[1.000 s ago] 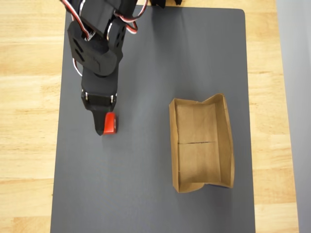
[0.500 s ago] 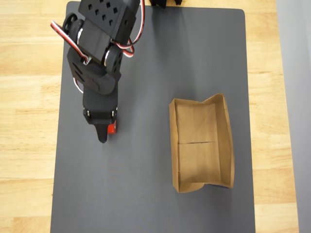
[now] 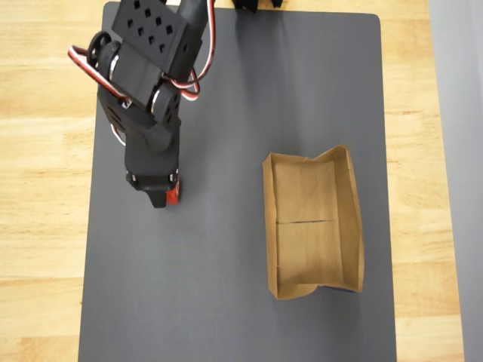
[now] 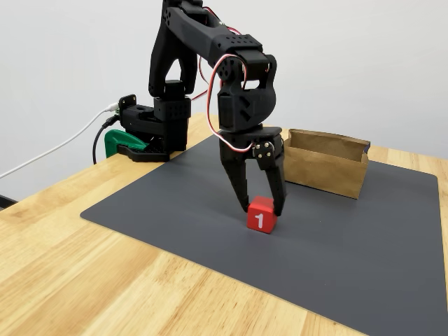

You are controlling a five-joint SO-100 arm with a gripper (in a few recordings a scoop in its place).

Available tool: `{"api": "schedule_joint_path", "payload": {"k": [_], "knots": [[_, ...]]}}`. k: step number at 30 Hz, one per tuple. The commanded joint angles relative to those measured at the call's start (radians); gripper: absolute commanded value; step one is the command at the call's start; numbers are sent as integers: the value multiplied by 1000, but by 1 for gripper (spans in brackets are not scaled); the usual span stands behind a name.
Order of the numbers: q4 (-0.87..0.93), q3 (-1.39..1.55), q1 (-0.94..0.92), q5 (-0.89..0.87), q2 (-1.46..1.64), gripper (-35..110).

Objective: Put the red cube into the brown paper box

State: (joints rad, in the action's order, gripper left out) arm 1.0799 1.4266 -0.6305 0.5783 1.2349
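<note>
The red cube [image 4: 261, 216], with a white "1" on its near face, rests on the dark grey mat. My gripper [image 4: 262, 208] points straight down over it, one finger on each side, the jaws closed against its sides. In the overhead view the gripper [image 3: 161, 200] covers most of the cube [image 3: 174, 194], leaving a red sliver at its right edge. The brown paper box [image 3: 269, 226] lies to the right of the cube on the mat, empty, with a fold line across its floor. In the fixed view the box [image 4: 325, 171] stands behind and to the right of the gripper.
The grey mat [image 3: 226, 302] covers most of a wooden table [image 3: 38, 226]. The arm's base with a green clamp [image 4: 120, 144] and cables sits at the mat's far-left corner in the fixed view. Bare mat separates cube and box.
The arm has lowered over the cube. The cube, plainly visible beside one finger a second ago, is now mostly covered by the gripper. The box has not moved.
</note>
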Motion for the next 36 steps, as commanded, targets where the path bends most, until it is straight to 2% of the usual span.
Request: {"api": "schedule_joint_path", "payload": {"k": [1, 14, 22, 36], "knots": [[18, -29, -2, 14, 14, 15], [-6, -28, -6, 17, 25, 10], [-57, -6, 12, -6, 144, 7], [-325, 244, 60, -71, 448, 4]]}}
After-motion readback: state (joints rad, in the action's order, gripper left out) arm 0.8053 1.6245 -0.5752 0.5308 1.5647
